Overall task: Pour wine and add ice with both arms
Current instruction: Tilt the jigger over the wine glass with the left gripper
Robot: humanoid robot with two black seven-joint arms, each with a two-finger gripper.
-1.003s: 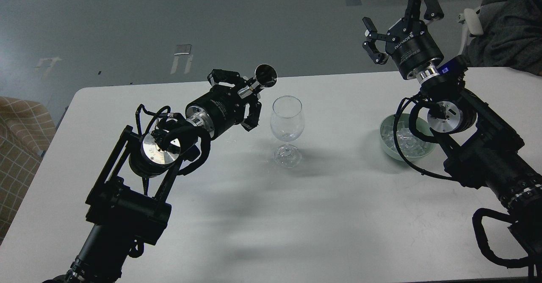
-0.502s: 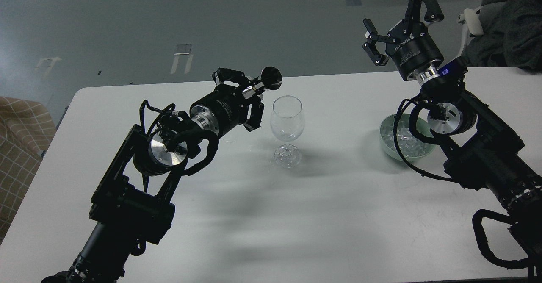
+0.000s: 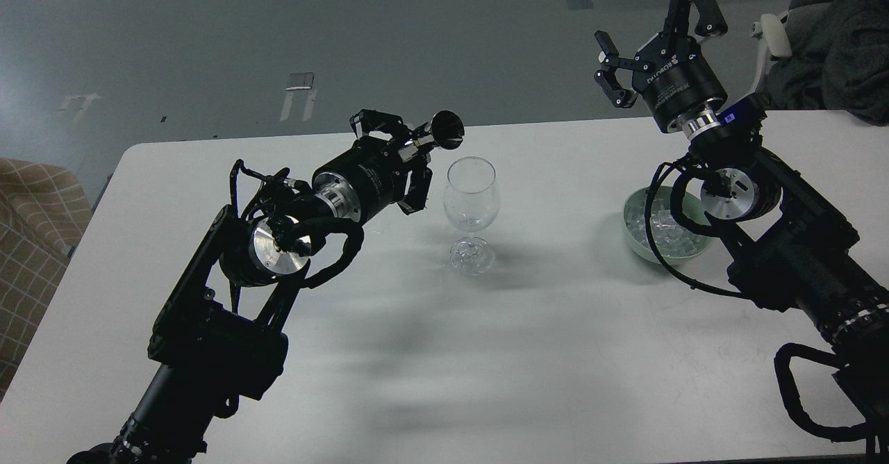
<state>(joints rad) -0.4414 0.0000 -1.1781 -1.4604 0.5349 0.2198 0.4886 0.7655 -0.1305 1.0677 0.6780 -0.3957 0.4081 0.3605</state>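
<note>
Nearest, the left gripper (image 3: 410,155) is clenched on a small metal jigger (image 3: 437,133), tipped sideways just left of the glass (image 3: 471,203) rim; I cannot see any wine in it or in the glass. If the jigger's mouth sits short of the rim, the pour may land on the table (image 3: 486,353), or the fingers may knock the glass over. Farther right, the ice (image 3: 660,231) lies heaped in the bowl (image 3: 633,242), partly behind the arm, and the right gripper (image 3: 653,33) hangs released above it, empty.

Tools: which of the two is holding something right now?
The left tool, just left of the wine glass, grips a small metal measuring cup tipped sideways. The right tool is raised beyond the ice bowl, fingers spread, empty.
</note>
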